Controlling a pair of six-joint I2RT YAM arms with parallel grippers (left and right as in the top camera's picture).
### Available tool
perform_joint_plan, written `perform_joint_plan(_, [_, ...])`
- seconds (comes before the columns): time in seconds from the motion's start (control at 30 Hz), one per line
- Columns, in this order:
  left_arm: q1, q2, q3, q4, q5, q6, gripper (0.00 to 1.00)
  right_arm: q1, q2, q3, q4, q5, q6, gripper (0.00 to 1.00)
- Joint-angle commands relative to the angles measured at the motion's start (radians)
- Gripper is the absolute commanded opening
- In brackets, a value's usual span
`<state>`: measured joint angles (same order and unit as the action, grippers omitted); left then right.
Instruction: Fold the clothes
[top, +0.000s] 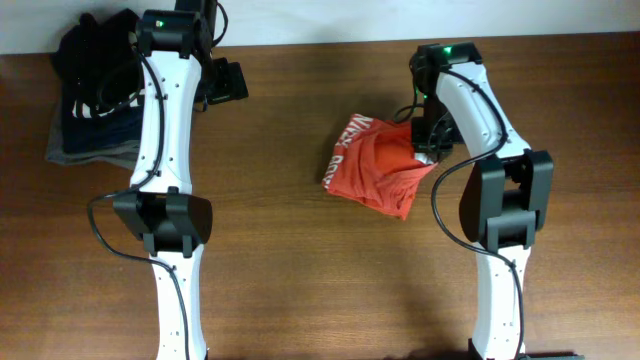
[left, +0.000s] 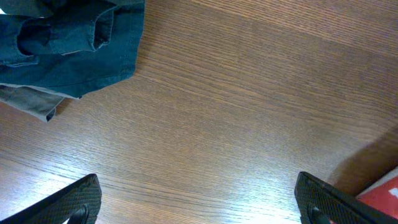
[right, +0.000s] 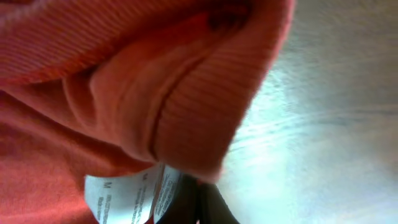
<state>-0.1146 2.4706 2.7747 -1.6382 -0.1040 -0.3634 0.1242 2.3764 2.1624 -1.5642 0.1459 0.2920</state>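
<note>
The clothes (top: 378, 165), an orange-red T-shirt, lie bunched in a heap at the middle of the table. My right gripper (top: 428, 152) sits at the heap's right edge. In the right wrist view the ribbed collar (right: 205, 106) and a white neck label (right: 124, 196) fill the frame, and my right gripper (right: 200, 193) is shut, its dark fingers pressed together on the collar's edge. My left gripper (top: 228, 82) hangs far left of the shirt; in its own view it (left: 200, 208) stands wide open over bare wood, and a corner of the shirt (left: 382, 196) shows at the lower right.
A pile of dark garments (top: 95, 90) lies at the table's back left corner. Its navy denim piece (left: 74, 43) and a grey edge (left: 31, 102) appear in the left wrist view. The table's far edge (top: 320, 38) runs behind both arms.
</note>
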Motion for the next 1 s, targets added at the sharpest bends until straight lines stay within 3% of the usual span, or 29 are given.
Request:
perform_joint_plan(0.0, [0.003,-0.008,-0.006,-0.001,-0.005,-0.002,0.99,-0.009,-0.003,-0.003,-0.012,0.05,0.035,0.14])
perform_joint_plan(0.07, [0.003,-0.008,-0.006,-0.001,-0.005,-0.002,0.99,-0.009,-0.003,-0.002,-0.025,0.05,0.035,0.3])
perform_joint_plan(0.1, [0.003,-0.008,-0.006,-0.001,-0.005,-0.002,0.99,-0.009,-0.003,0.002,-0.049,0.055,0.036,0.5])
perform_joint_plan(0.17, [0.003,-0.008,-0.006,-0.001,-0.005,-0.002,0.99,-0.014,-0.01,0.019,-0.099,0.089,0.067,0.59])
perform_joint_plan(0.47, [0.003,-0.008,-0.006,0.003,-0.005,-0.002,0.99,-0.003,-0.193,0.043,-0.122,-0.019,0.087,0.59])
perform_joint_plan(0.6, [0.003,-0.008,-0.006,0.006,-0.005,-0.002,0.99,0.022,-0.226,0.042,-0.072,-0.135,0.087,0.72])
perform_joint_plan(0.73, [0.003,-0.008,-0.006,0.006,-0.005,-0.002,0.99,0.053,-0.224,-0.044,0.053,-0.313,0.097,0.69])
perform_joint_plan(0.97, [0.003,-0.008,-0.006,0.006,-0.005,-0.002,0.99,0.079,-0.224,-0.256,0.194,-0.319,0.227,0.62])
